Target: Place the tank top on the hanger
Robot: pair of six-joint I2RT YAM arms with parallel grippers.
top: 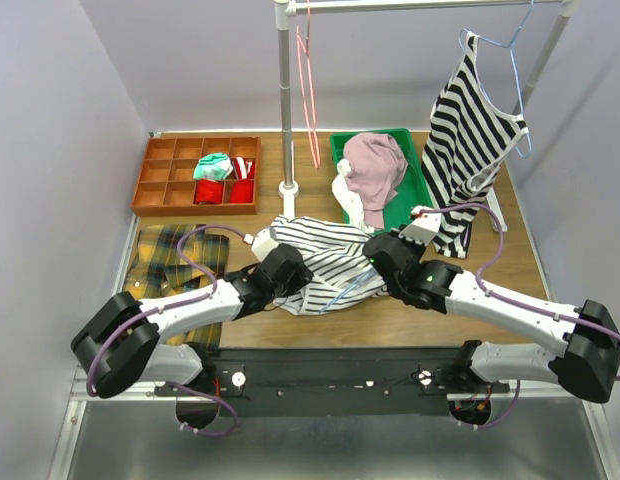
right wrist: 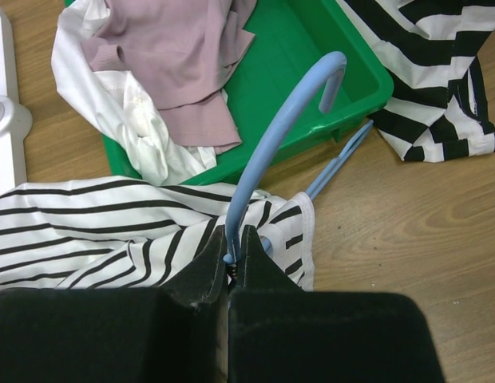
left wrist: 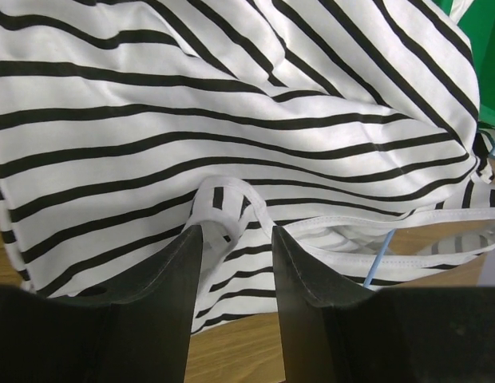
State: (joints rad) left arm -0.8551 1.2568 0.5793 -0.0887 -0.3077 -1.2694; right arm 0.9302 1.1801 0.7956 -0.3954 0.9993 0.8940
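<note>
The tank top [top: 325, 255], white with thin dark stripes, lies crumpled on the table between the two arms. The light-blue hanger [right wrist: 287, 112] rises from it with its hook up, and my right gripper [right wrist: 235, 251] is shut on the hanger's neck just above the cloth. A lower wire of the hanger [left wrist: 380, 257] pokes out from under the fabric. My left gripper [left wrist: 235, 231] is at the tank top's [left wrist: 231, 120] near edge, jaws apart, and a folded strap [left wrist: 223, 203] sits between the fingertips, against the left one.
A green tray [top: 415, 185] behind holds a pink garment [top: 375, 160] and white cloth. A bold-striped top [top: 475, 130] hangs from the rail at the right. The rack pole [top: 285, 100], a pink-red hanger [top: 310, 90], a compartment box [top: 195, 175] and a plaid cloth [top: 175, 255] are to the left.
</note>
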